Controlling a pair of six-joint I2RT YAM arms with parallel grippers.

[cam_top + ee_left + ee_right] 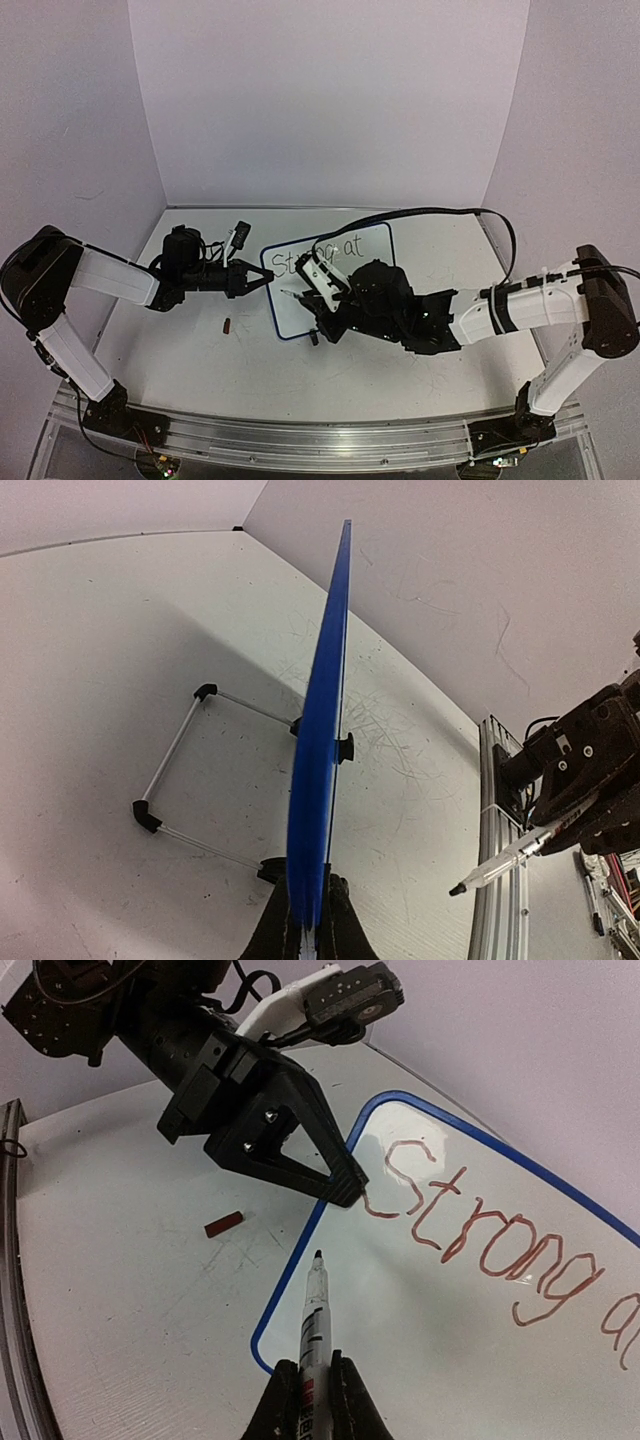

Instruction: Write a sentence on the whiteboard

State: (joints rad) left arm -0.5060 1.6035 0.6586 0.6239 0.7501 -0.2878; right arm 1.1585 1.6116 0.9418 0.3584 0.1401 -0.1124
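Nearest, right gripper pinched narrow on marker, with tip just inside whiteboard rim at 8 o'clock. Farther, on mid-table board, only "Strong at" of sentence. Beyond, at 9 o'clock rim, left gripper clamped on board edge.

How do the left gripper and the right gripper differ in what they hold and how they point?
The left gripper clamps the whiteboard at its blue rim; the right gripper grips a marker. The left one meets the board edge-on; the right one faces its writing side. Both are shut.
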